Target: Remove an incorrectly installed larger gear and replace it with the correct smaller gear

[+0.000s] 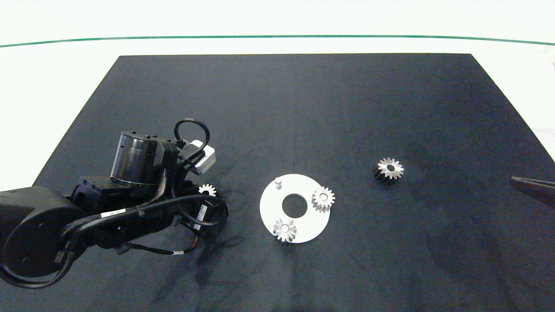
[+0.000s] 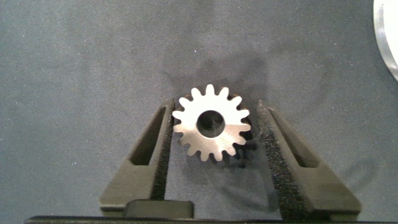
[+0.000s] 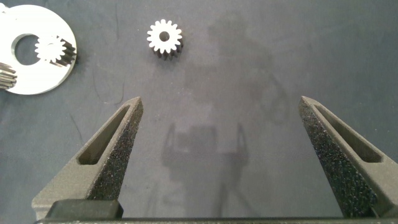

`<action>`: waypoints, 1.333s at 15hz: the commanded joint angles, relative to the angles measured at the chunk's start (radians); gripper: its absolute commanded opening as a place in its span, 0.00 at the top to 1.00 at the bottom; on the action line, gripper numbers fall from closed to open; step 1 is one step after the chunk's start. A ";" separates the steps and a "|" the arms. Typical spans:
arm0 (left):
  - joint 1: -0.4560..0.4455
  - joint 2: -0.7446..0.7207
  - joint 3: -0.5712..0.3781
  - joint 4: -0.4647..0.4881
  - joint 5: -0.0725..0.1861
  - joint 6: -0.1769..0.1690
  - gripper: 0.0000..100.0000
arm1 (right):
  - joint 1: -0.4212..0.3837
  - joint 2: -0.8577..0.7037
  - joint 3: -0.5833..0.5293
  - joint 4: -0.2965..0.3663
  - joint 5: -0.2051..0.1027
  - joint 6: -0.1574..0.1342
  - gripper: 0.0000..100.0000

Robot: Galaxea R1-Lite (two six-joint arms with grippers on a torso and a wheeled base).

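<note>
Left wrist view shows the left pincer (image 2: 212,134) low over the black mat (image 2: 74,56), its fingers (image 2: 146,149) straddling the smaller gear (image 2: 211,124), which lies flat with its bore up. The fingers look open only a little wider than the gear: the foam pad on one side seems at or nearly at the teeth, while a narrow gap shows on the other, so I cannot tell whether the grip has bitten.

In the head view this gear (image 1: 207,190) peeks out beside the left arm, near the white disc (image 1: 310,225) but clear of it. The disc carries 2 alike silver gears (image 1: 323,199) and 1 bare peg (image 1: 278,182), which I judge to be the seat awaiting the replacement. The larger gear (image 1: 389,169) rests on the mat well apart from the disc, so the removal looks done.

The right pincer (image 3: 221,155) hangs wide open and empty, out at the tabletop's right edge (image 1: 535,187).

To do this pick well, I would centre the gear between the pads, close evenly so it does not skid or tip, and press the pads across opposite teeth. Lifting straight up with the gear level should leave the bore free to meet the peg squarely.
</note>
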 commanded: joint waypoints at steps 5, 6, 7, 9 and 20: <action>-0.002 0.001 0.001 -0.001 0.001 0.001 0.64 | 0.000 0.000 0.001 0.002 0.000 -0.002 0.00; -0.001 0.001 0.001 -0.001 0.001 0.001 0.65 | 0.000 0.000 0.001 0.002 0.000 -0.002 0.00; -0.001 0.001 0.001 -0.001 0.001 0.001 0.68 | 0.000 0.000 0.001 0.002 0.000 -0.002 0.00; -0.001 0.001 0.002 -0.001 0.001 0.001 0.71 | 0.000 -0.001 0.001 0.002 0.000 -0.002 0.00; -0.059 -0.065 -0.018 0.011 -0.001 0.029 0.78 | 0.002 -0.014 0.024 0.000 0.021 -0.002 0.00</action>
